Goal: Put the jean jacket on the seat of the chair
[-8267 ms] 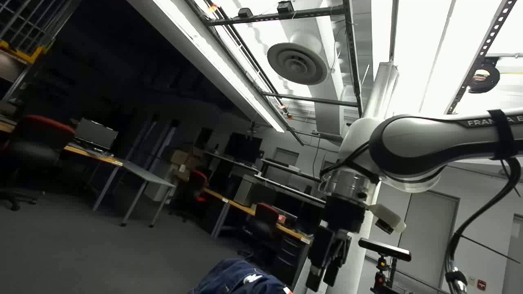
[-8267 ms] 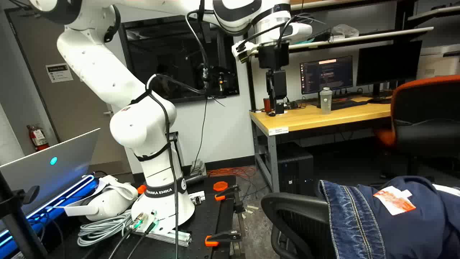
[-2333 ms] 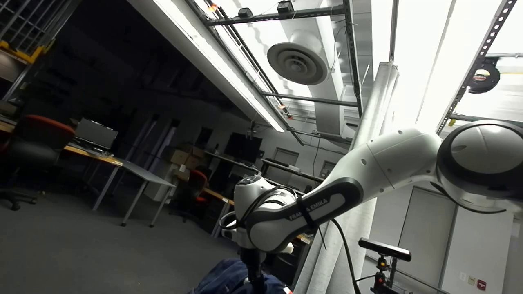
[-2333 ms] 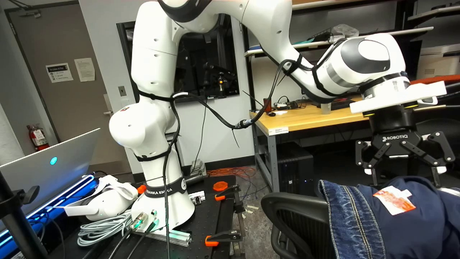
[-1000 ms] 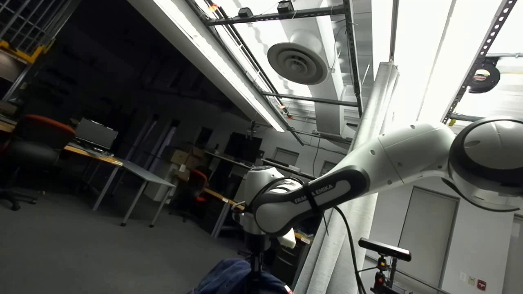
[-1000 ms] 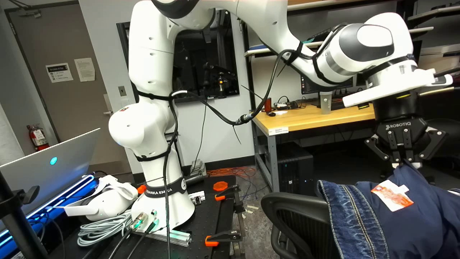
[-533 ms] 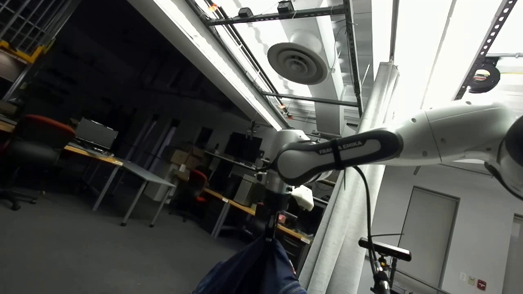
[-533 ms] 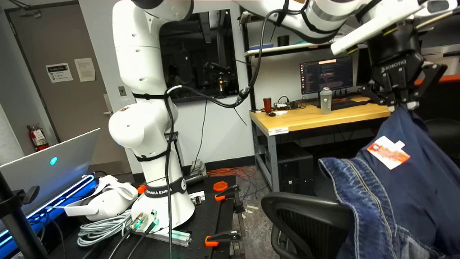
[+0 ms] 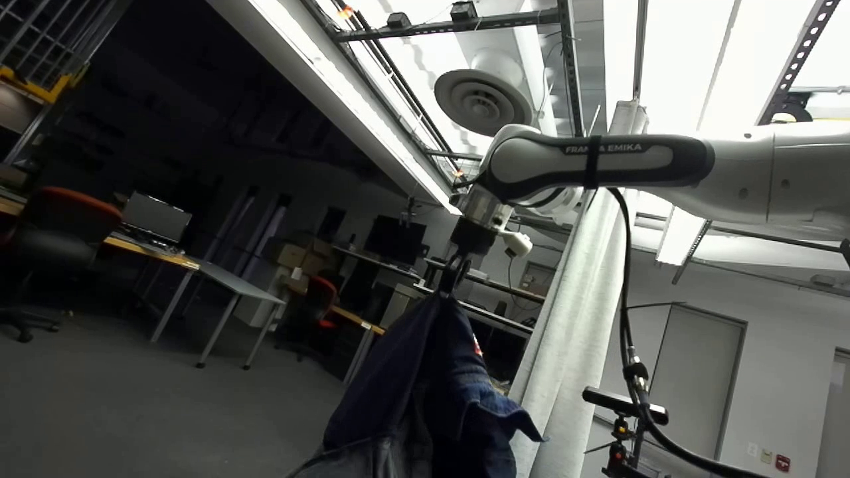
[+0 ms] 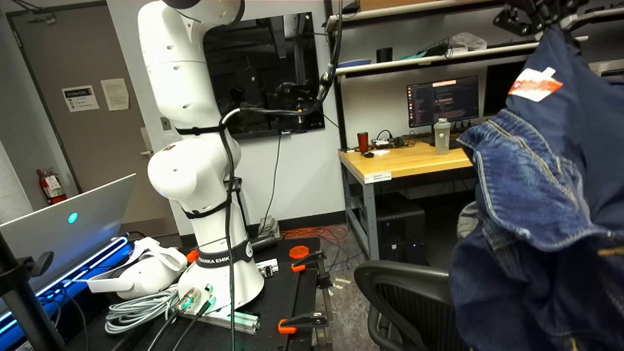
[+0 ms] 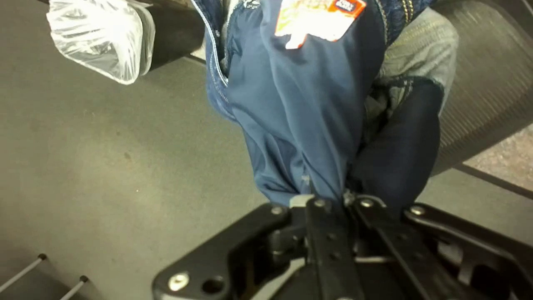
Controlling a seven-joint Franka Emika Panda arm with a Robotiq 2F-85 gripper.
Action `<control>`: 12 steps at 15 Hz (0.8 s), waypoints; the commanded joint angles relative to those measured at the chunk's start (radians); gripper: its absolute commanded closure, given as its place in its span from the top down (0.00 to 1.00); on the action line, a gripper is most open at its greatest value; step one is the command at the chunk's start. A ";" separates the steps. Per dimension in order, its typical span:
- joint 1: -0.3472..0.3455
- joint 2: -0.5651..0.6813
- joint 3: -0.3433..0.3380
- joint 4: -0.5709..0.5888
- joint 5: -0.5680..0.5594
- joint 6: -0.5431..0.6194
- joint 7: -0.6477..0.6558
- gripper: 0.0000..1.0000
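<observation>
Dark-blue and floppy, the jean jacket (image 9: pixel 412 398) is hanging at six o'clock in an exterior view, the black two-fingered gripper (image 9: pixel 446 291) clamping its top. In an exterior view it is covering part of the black mesh-backed chair (image 10: pixel 429 304) at five o'clock, whose seat is not showing; lifting seems still under way, laying down and releasing remaining. In the wrist view, grey floor (image 11: pixel 145 175) is giving open room at nine o'clock, while a ribbed mesh panel (image 11: pixel 487 83), probably the chair's, is bordering the jacket at two.

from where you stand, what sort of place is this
Probably a robotics lab: there is a Franka Emika arm, a VR headset near it, and a lit computer monitor further back.
</observation>
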 commanded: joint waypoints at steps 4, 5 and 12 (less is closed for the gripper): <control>0.048 0.071 0.047 0.372 0.115 -0.158 0.181 0.02; 0.056 0.082 0.055 0.416 0.116 -0.171 0.207 0.02; 0.129 0.146 0.119 0.700 0.118 -0.240 0.372 0.02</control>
